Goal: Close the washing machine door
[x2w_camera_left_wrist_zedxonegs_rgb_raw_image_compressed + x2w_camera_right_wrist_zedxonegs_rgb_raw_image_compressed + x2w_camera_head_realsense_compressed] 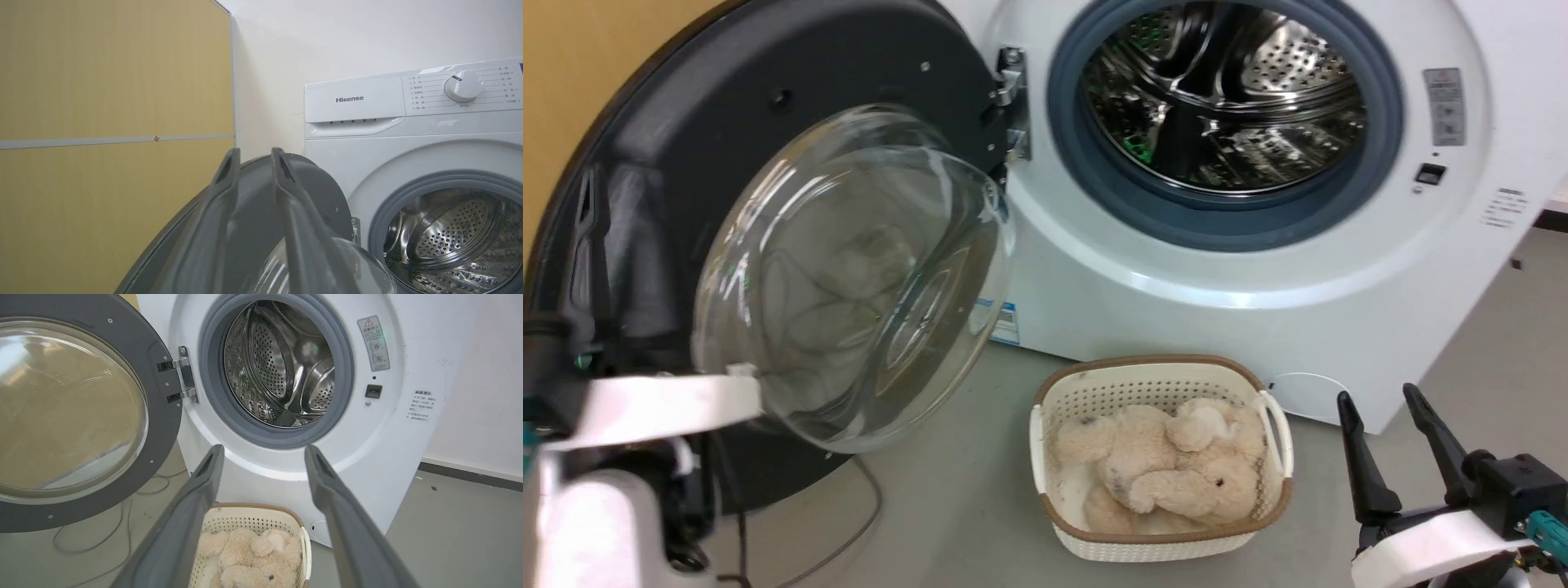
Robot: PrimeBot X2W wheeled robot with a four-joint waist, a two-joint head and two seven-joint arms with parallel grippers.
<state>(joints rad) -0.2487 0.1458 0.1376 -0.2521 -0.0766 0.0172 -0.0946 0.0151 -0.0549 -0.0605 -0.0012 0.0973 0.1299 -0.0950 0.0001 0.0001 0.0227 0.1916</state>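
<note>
grey floor [947,490], white wall [286,41] — yellow wood-look panel [114,81] beside it, dark skirting [470,473]

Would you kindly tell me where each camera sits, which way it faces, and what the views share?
Head view: on the robot's head, looking forward and down at the open washing machine door, the washing machine and a basket; pale left forearm lower left, right gripper lower right.
Left wrist view: on the left wrist, looking along the left gripper past the door towards the control dial.
Right wrist view: on the right wrist, looking along the right gripper at the drum.
Shared: all three show door and drum.
</note>
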